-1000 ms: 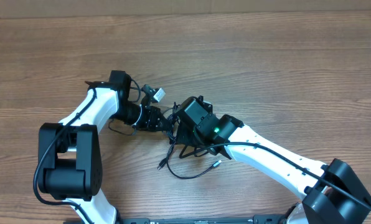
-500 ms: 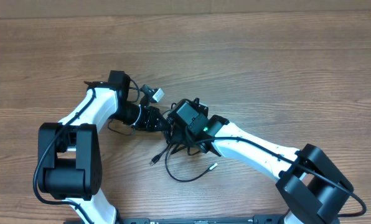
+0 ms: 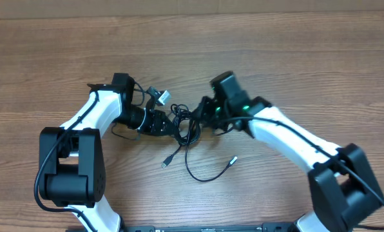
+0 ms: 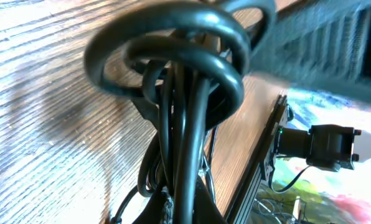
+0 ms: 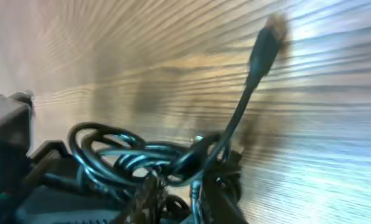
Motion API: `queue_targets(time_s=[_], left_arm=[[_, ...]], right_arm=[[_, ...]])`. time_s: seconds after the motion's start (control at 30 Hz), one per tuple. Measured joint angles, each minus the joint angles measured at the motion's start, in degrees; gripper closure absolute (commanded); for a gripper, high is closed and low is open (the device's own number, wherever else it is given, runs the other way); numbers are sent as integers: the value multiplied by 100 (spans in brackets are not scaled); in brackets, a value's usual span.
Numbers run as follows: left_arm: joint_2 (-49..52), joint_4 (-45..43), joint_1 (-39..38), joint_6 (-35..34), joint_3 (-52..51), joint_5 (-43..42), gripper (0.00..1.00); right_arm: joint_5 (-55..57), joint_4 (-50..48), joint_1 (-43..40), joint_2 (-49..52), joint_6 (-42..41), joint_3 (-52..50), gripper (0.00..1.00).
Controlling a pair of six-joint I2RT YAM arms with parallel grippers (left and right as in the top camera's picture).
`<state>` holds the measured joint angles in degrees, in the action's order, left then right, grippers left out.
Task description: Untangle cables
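The cables [image 3: 187, 127] are thin black cords bunched in a knot at the middle of the table. My left gripper [image 3: 172, 125] is shut on the knot from the left; in the left wrist view the coiled cables [image 4: 185, 74] rise from between its fingers at the left gripper [image 4: 180, 208]. My right gripper [image 3: 202, 115] sits against the knot's right side. Its fingers stand slightly apart at the right gripper [image 5: 173, 196], with strands of the cables [image 5: 123, 152] lying across them. One plug [image 5: 266, 37] sticks up. A loose loop [image 3: 201, 177] trails toward me, ending in a silvery tip [image 3: 232, 160] and a dark plug [image 3: 167, 164].
The wooden table [image 3: 295, 58] stretches bare behind and to the right. The left arm's base [image 3: 131, 227] stands at the front left, the right arm's base [image 3: 343, 193] at the front right. A dark rail runs along the front edge.
My right gripper has swung from over the knot to its right and turned, and its jaws have parted a little. The trailing loop and silvery tip shifted right. The left arm stayed put.
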<state>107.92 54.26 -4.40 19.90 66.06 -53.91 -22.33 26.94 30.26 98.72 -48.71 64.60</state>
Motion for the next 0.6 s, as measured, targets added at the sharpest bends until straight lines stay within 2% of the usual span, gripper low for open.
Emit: queue_targets(time_s=[0.17,0.2,0.27,0.33,0.4,0.5,0.6], left_arm=[[0,74,0,227,0,-103,96],[0,162,0,378,0,-216,96],[-2,321,0,704,0,-448,96],[0,671,0,1252,0,-798,96],[0,793,0,1641,0,-1003,96],[0,791,0,1821,0,-1084,96],[0,793,0,1910,-2,-1106,96]], right_arm=[[-144,1410,-664,-127,564,68,62],[24,1906,-686,-127,671,74,49],[424,2199,-691,-127,730,81,31],[739,2262,-752,-127,822,79,32],[409,1982,-1106,-127,1176,79,37],[-813,1628,-1565,-127,1919,79,39],[-2361,1611,-1478,-127,3370,79,44]])
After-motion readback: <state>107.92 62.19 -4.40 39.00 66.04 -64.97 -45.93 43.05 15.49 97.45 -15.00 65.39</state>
